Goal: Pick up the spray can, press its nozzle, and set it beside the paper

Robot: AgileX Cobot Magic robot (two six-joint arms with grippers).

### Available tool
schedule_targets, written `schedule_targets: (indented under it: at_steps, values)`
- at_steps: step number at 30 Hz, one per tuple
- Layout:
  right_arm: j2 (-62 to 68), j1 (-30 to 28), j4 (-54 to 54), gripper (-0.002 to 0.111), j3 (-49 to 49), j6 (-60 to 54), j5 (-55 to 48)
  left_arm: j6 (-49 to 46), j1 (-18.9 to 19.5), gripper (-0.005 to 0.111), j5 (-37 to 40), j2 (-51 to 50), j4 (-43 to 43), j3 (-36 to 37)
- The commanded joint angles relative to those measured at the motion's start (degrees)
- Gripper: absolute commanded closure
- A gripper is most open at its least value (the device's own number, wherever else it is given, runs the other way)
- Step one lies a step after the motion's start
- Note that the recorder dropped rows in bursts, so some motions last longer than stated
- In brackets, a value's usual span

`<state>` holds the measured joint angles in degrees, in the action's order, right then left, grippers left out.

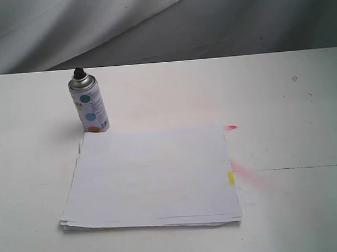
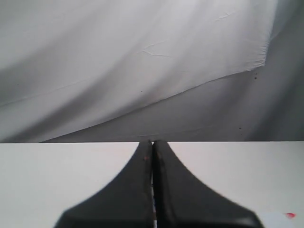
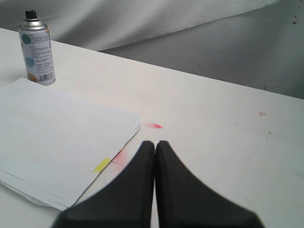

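The spray can (image 1: pixel 88 102) stands upright on the white table just behind the paper's far left corner, its black nozzle (image 1: pixel 78 70) on top. The right wrist view also has the spray can (image 3: pixel 37 49) and its nozzle (image 3: pixel 31 14). The paper (image 1: pixel 150 177) lies flat in the middle, with a yellow tab (image 1: pixel 231 178) at its right edge; the paper (image 3: pixel 57 137) shows in the right wrist view too. My left gripper (image 2: pixel 152 142) is shut and empty over bare table. Beside the paper's right edge my right gripper (image 3: pixel 155 143) is shut and empty. Neither gripper appears in the exterior view.
Pink spray marks (image 1: pixel 249 175) stain the table right of the paper, with a small red spot (image 1: pixel 231 127) near its far right corner. A grey cloth backdrop (image 1: pixel 160 21) hangs behind the table's far edge. A dark line (image 1: pixel 300 167) runs along the table at the right.
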<state>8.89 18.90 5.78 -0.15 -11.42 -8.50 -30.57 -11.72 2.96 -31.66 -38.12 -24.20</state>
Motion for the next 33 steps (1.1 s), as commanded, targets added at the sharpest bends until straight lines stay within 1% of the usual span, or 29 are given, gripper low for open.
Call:
schedule_targets:
  at_steps: [1, 3, 4, 5, 6, 8, 9, 11, 17, 24, 33]
  values:
    - [0.20, -0.26, -0.27, 0.108, 0.15, -0.15, -0.12, 0.60, 0.18, 0.107, -0.04, -0.39, -0.99, -0.47]
    - [0.20, -0.26, -0.27, 0.108, 0.15, -0.15, -0.12, 5.03, 0.18, 0.107, -0.10, -0.52, 4.29, -0.61]
    - [0.20, -0.26, -0.27, 0.108, 0.15, -0.15, -0.12, 12.58, 0.18, 0.107, -0.26, -0.52, 12.24, -0.81]
    - [0.20, -0.26, -0.27, 0.108, 0.15, -0.15, -0.12, 17.41, 0.18, 0.107, -0.65, -0.52, 16.74, -0.81]
    - [0.20, -0.26, -0.27, 0.108, 0.15, -0.15, -0.12, 26.62, 0.18, 0.107, -0.64, -1.50, 24.29, -0.81]
    - [0.20, -0.26, -0.27, 0.108, 0.15, -0.15, -0.12, 35.76, 0.18, 0.107, -1.79, -4.27, 32.72, -0.81]
    - [0.20, -0.26, -0.27, 0.108, 0.15, -0.15, -0.12, 37.51, 0.18, 0.107, -2.96, -5.69, 33.89, -0.81]
    - [0.20, -0.26, -0.27, 0.108, 0.15, -0.15, -0.12, 38.32, 0.18, 0.107, -7.29, -10.55, 34.34, -0.81]
    - [0.20, -0.26, -0.27, 0.108, 0.15, -0.15, -0.12, 38.32, 0.18, 0.107, -13.97, -21.20, 34.34, -0.81]
    - [0.20, -0.26, -0.27, 0.108, 0.15, -0.15, -0.12, 38.44, 0.18, 0.107, -19.09, -31.45, 34.34, -0.81]
    - [0.20, -0.26, -0.27, 0.108, 0.15, -0.15, -0.12, 39.10, 0.18, 0.107, -24.24, -39.99, 34.34, -0.81]
